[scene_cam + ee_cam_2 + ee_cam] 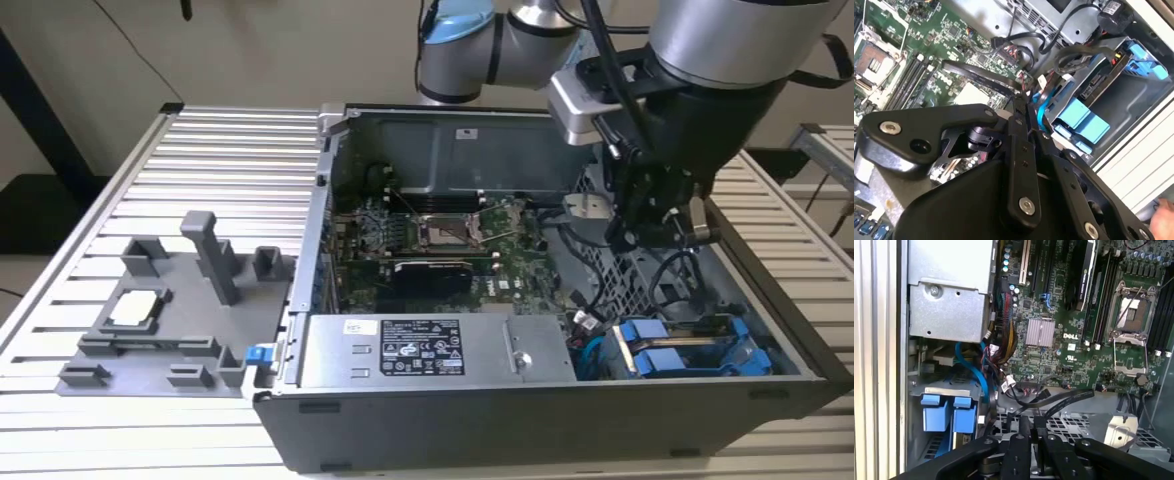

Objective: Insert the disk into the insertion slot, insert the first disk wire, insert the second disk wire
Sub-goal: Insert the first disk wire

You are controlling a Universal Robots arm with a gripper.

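We see the gripper (1023, 104) low inside the open computer case (400, 415), its fingers drawn together and pinching the end of a black flat cable (979, 75). The disk (661, 360) sits in the insertion slot (747, 350), near the gripper, with its blue carrier front showing.

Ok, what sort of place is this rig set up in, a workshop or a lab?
Probably a robotics lab or test bench for computer assembly: an open desktop computer case lies on a ribbed aluminium table, with a grey parts fixture beside it and the robot arm over it.
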